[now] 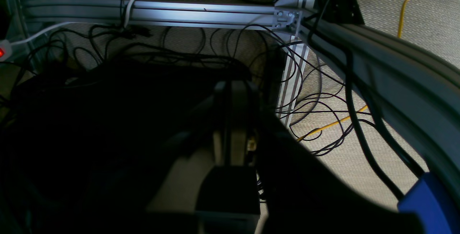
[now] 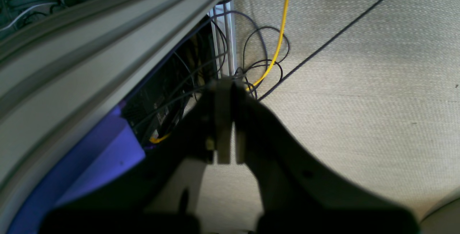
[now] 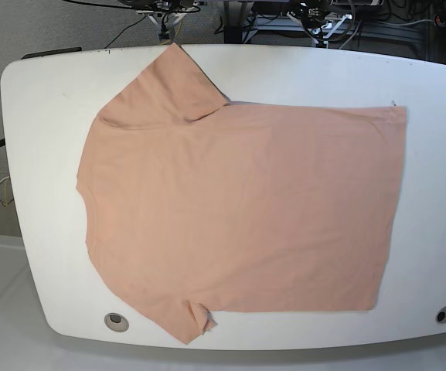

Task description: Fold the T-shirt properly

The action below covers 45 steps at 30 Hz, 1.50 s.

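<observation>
While T-shirt [image 3: 238, 209] lies flat, sleeve overhanging table [image 3: 431, 85] edge.

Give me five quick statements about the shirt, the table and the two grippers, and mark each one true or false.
1. The T-shirt lies spread flat on the white table. True.
2. The shirt is already folded in half. False: it lies unfolded, both sleeves out.
3. The left gripper is shut. True.
4. The right gripper holds a sleeve. False: it is shut on nothing and hangs over the carpeted floor.
5. Both arms reach over the shirt in the base view. False: neither arm is over it there.
</observation>
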### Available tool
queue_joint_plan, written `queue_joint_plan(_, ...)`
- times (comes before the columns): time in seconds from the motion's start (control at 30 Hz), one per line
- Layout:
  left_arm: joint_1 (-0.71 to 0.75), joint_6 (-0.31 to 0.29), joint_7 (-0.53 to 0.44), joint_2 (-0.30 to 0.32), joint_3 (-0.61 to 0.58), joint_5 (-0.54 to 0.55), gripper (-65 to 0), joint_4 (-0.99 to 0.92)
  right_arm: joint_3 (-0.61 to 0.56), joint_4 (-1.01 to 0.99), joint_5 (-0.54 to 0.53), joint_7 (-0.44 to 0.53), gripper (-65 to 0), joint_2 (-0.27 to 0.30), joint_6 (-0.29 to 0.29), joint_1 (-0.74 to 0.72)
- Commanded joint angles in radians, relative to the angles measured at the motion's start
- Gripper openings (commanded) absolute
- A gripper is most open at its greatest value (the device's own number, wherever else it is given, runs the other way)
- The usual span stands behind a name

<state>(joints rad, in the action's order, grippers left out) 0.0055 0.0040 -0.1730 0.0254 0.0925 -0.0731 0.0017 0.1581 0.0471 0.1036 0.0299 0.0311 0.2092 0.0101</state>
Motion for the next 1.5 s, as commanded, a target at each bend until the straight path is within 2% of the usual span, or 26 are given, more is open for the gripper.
queue_joint_plan(0.0, 0.004, 0.002, -0.004, 0.002, -0.002, 0.003, -64.7, 0.000, 0.003, 0.003, 0.002, 0.005, -64.7, 0.005, 0.005, 0.001)
queue_joint_plan(1.47, 0.007, 0.003, 0.005, 0.005, -0.007, 0.000, -63.1, -0.002, 0.004, 0.019, 0.002, -0.002, -64.6, 0.003, 0.008, 0.006)
